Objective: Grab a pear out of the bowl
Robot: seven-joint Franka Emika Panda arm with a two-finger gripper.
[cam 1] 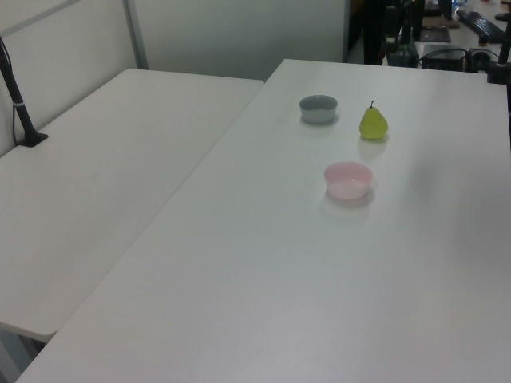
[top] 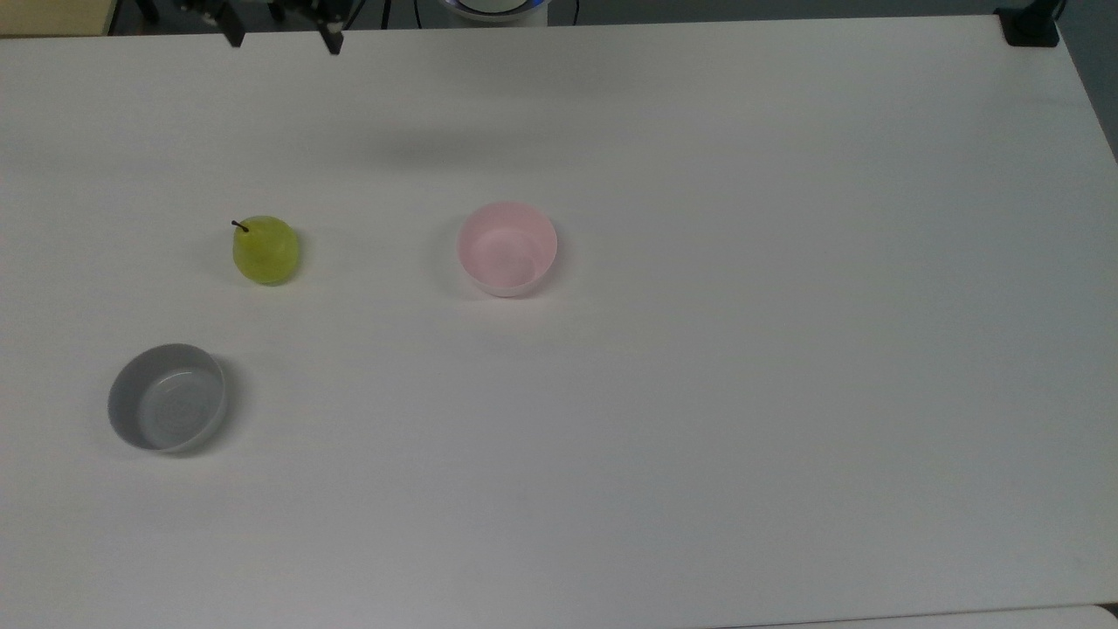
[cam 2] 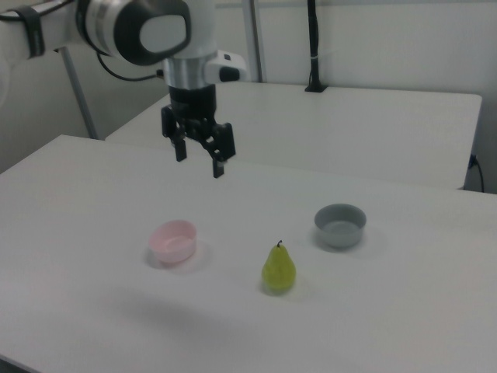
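Across the top view from its left: the grey bowl (top: pixel 167 397) sits low on the white desk (top: pixel 786 349), and it's bare inside. Up and rightward, the pear (top: pixel 265 250) stands upright on the desk, stem up, nothing touching it. Right again, the pink bowl (top: pixel 507 248) holds nothing. In the right view the tool (cam 2: pixel 200 162) hangs high above the desk, fingers spread apart, gripping nothing, well apart from the pear (cam 2: pixel 279 269).
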